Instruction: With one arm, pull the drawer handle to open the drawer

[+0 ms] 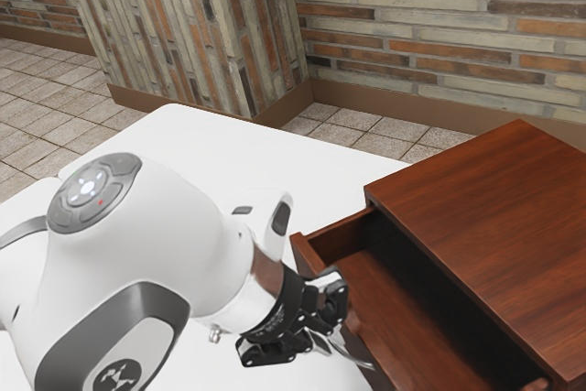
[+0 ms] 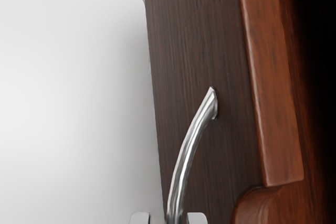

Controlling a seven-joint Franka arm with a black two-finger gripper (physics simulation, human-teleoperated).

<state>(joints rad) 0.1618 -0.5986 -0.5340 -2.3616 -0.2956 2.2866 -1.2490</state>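
Closed gripper [image 1: 330, 327] pinching handle [image 2: 191, 145] from both sides, drawer [image 1: 394, 309] part-open out of cabinet [image 1: 494, 217]; could slip off thin curved bar, or jam drawer sideways, if pulled off-axis or with weak pinch.

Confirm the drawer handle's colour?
Shiny silver metal; the drawer handle shows best in the wrist view, against the dark brown wood drawer front.

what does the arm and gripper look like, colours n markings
The glossy white rounded arm has dark grey bands, a round grey cap with pale lit buttons and a red dot, and a small white logo low down. A silver ring joins it to the black two-finger gripper.
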